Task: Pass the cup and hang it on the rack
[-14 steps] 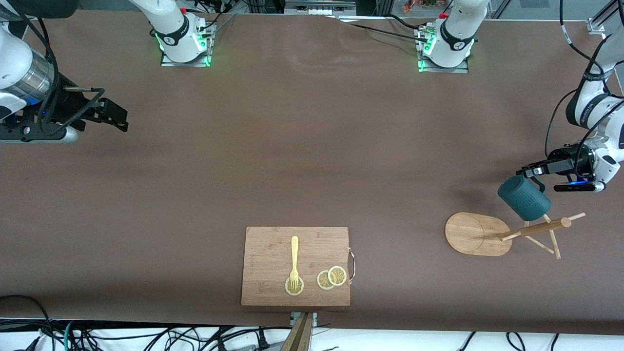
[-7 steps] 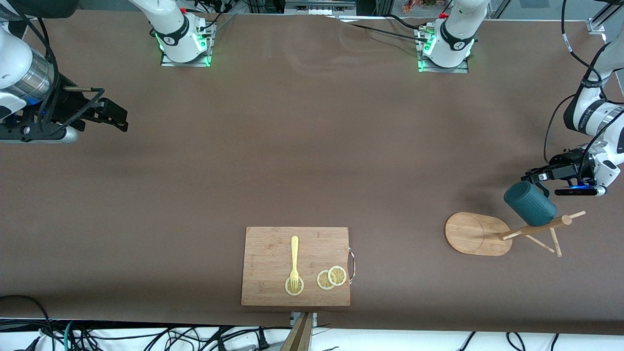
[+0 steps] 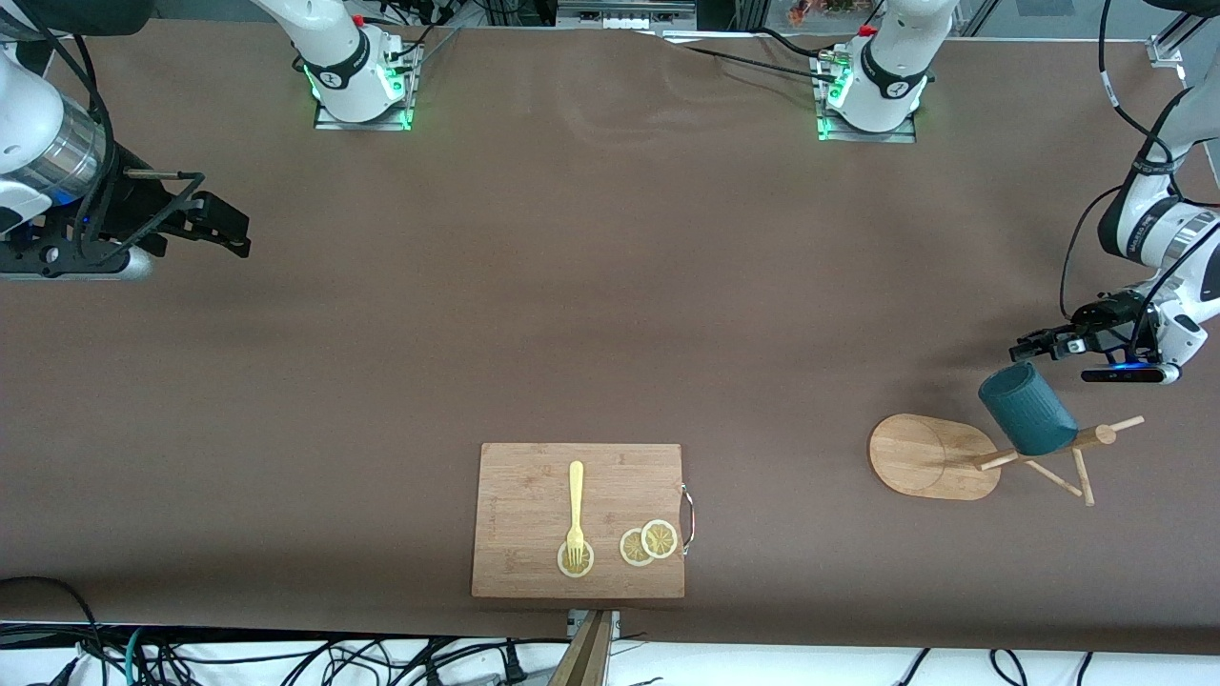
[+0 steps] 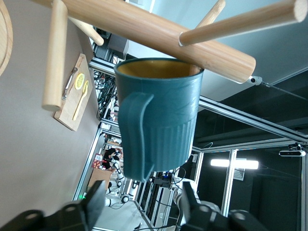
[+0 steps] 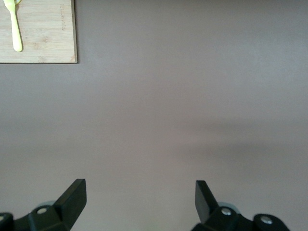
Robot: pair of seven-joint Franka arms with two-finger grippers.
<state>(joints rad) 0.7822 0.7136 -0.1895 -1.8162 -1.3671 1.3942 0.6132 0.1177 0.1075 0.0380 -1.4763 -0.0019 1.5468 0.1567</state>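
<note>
Left wrist view shows the cup point(image 4: 159, 115), a small, rigid, ribbed and seemingly light mug best taken by its handle, hanging on the rack point(image 3: 939, 457) with the left gripper point(image 4: 139, 202) spread clear of it, while the right gripper point(image 5: 139, 195) waits apart.

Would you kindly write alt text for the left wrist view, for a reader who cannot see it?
A dark teal cup with a yellow inside hangs on a peg of the wooden rack, its handle facing the camera. The left hand is open just clear of it, fingers apart and holding nothing.
</note>
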